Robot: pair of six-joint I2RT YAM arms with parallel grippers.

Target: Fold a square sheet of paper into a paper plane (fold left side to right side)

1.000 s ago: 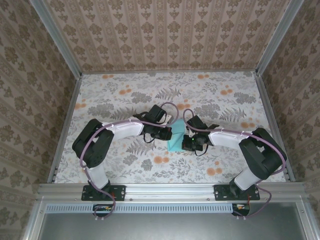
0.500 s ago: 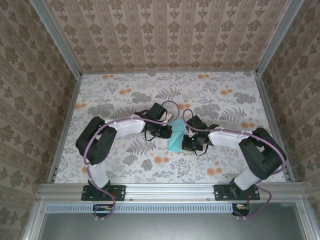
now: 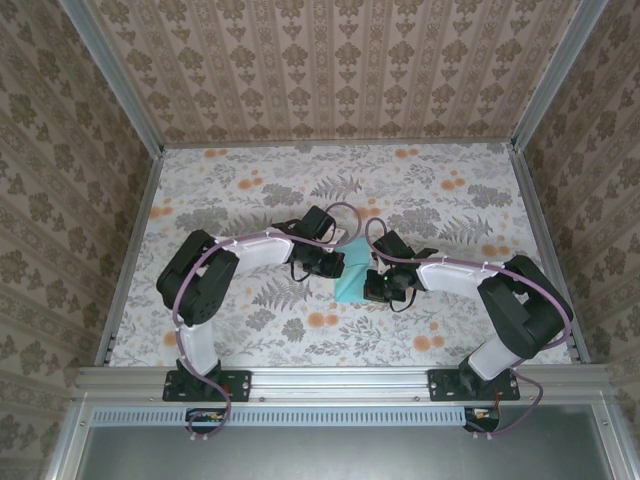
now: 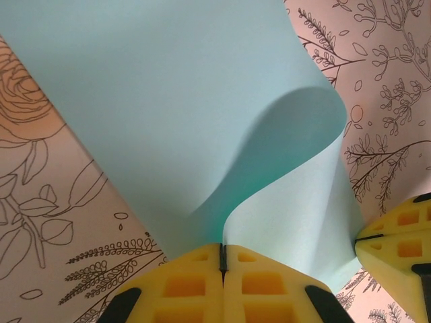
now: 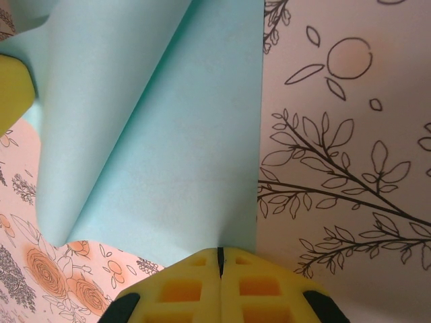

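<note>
Centrally, sheet [image 3: 351, 272] on surface [image 3: 250, 190], one side curled upward, right edge straight and flat; bare room all round, walls [image 3: 330, 70] well apart. Both pressed together: left pincer [image 4: 222, 252] pinching the curl's edge, right pincer [image 5: 219, 256] pinching the flat part.

Left arm [image 3: 255, 248], right arm [image 3: 450, 275]: white link shells, black joints, purple cables [image 3: 347, 210], black bases [image 3: 205, 383]. Left claw [image 4: 222, 266], right claw [image 5: 219, 266]: yellow fingers [image 4: 182, 282], square recesses, black trim.
</note>
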